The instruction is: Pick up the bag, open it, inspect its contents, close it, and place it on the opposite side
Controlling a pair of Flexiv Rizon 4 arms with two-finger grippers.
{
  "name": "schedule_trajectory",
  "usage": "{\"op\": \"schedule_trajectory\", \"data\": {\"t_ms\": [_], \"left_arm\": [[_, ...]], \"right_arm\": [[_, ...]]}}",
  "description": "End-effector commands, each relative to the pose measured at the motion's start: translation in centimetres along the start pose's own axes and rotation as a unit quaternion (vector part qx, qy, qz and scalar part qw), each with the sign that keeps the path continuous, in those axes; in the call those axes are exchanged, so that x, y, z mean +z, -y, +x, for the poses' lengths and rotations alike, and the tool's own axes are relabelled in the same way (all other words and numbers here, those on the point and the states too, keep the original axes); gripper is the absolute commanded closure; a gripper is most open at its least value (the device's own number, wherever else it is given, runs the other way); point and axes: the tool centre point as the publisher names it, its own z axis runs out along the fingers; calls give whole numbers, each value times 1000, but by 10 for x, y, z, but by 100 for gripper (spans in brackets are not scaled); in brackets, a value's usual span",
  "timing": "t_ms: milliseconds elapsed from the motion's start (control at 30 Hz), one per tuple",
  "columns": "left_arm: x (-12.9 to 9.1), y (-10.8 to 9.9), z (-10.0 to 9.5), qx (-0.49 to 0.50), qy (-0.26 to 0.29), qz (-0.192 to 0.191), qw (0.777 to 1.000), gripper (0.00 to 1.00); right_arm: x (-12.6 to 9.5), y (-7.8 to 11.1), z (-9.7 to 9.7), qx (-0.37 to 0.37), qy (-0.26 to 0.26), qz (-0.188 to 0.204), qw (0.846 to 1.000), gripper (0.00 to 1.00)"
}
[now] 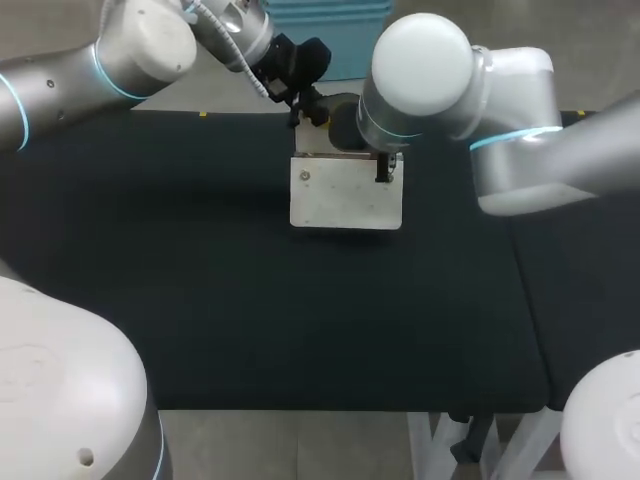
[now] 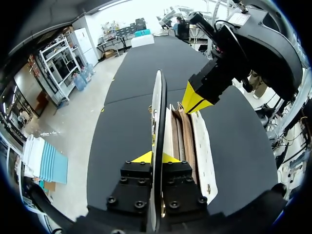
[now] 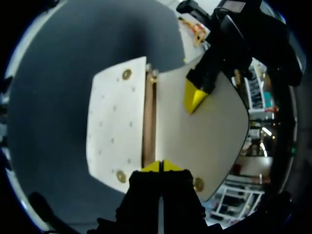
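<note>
Black desk (image 1: 200, 320), and the white bag (image 1: 345, 195) lies at its far middle, mouth open between the two tools. The left tool (image 2: 156, 157) is clamped tight on the flap (image 2: 158, 107), which stands upright on edge. The right tool (image 3: 161, 166), fingers almost together, pinches the bag's wall at the mouth. Inside there's brown lining (image 3: 148, 122), and brass studs (image 3: 126, 74) sit near the corners.

A black table (image 1: 200, 300) carries one white bag (image 1: 345, 200).

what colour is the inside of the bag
Brown; the bag is cream outside. Clearest in left wrist view.
</note>
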Motion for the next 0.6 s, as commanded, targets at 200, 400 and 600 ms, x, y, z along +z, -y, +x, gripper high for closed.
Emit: {"op": "schedule_trajectory", "data": {"t_ms": [200, 400, 600], "left_arm": [[1, -1, 3, -4, -1, 3, 1000, 100], [4, -1, 6, -8, -1, 6, 1000, 100], [3, 0, 7, -12, 6, 7, 1000, 100]], "right_arm": [[14, -4, 10, -2, -7, -2, 1000, 100], [21, -3, 22, 0, -17, -3, 1000, 100], [22, 0, 34, 7, -24, -6, 1000, 100]]}}
